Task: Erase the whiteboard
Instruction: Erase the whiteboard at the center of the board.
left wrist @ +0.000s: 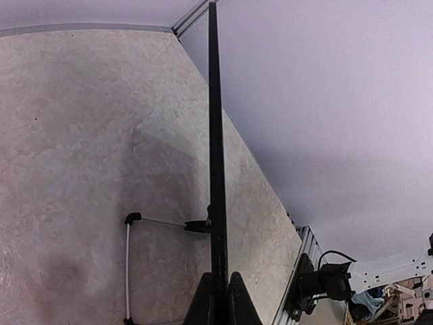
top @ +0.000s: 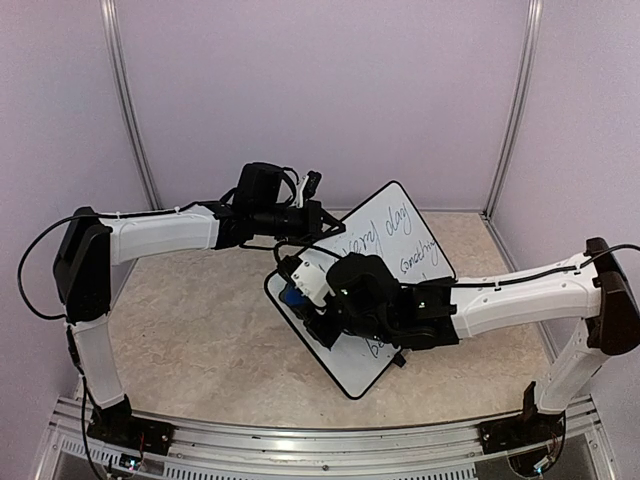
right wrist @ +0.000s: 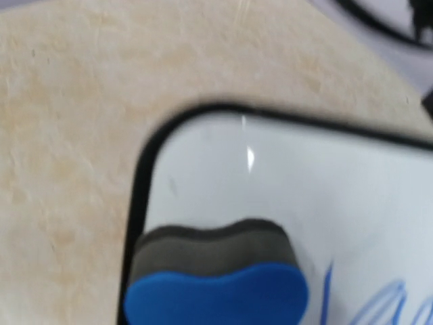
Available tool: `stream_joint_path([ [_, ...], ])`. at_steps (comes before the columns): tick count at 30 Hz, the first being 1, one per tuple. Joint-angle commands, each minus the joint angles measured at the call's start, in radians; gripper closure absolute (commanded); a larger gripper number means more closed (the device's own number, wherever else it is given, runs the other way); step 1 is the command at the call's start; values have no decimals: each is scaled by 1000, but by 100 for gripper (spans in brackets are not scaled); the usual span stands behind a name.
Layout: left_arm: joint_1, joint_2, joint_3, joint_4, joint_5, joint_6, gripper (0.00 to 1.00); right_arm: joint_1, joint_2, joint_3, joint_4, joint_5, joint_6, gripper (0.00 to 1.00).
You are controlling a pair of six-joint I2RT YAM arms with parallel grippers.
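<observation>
right gripper (top: 298,288) is pinching the blue eraser (right wrist: 216,284), as far as i can judge. its fingers are out of the wrist view, but the block sits at its tip with the grey felt face toward the whiteboard (top: 395,225). left gripper (left wrist: 218,310) is pressed together on the whiteboard's thin black rim, on its far long edge, steadying it. the whiteboard is held up above the speckled tabletop (top: 200,320) between the two arms, turned diagonal. one black clip foot (left wrist: 197,226) shows beside it in the left wrist view.

the eraser is over the whiteboard's rounded corner nearest the left arm, just inside the rim. whether the felt touches the surface i cannot tell. that corner is bare white. the blue handwriting (top: 378,240) lies beyond it, running along the whiteboard's long axis toward its far right end. so i judge the wipe must travel along that axis, away from this corner, with the right arm, the only one carrying the eraser.
</observation>
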Motion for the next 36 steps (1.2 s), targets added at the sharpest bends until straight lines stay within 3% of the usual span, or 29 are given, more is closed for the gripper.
stream_joint_path([
  [1, -11, -11, -2, 25, 3, 0, 97, 10, -51, -43, -97, 52, 49, 75],
  [5, -11, -11, 6, 25, 6, 0, 90, 10, -86, -32, -129, 74, 54, 75],
  [9, -9, -9, 33, 17, 9, 4, 71, 10, -104, 26, -206, 95, 40, 75],
  [18, 39, -50, 72, -27, -2, 8, 40, 9, -77, 160, -375, 80, 44, 74],
  [21, 57, -99, 67, -107, -43, 31, 31, 10, -51, 208, -439, 52, 63, 74],
  [27, 62, -213, -31, -234, -119, 122, 30, 10, 26, 351, -601, 21, 93, 73],
  [36, 58, -295, -174, -235, -16, 196, 40, -8, 128, 499, -748, -23, 106, 71],
])
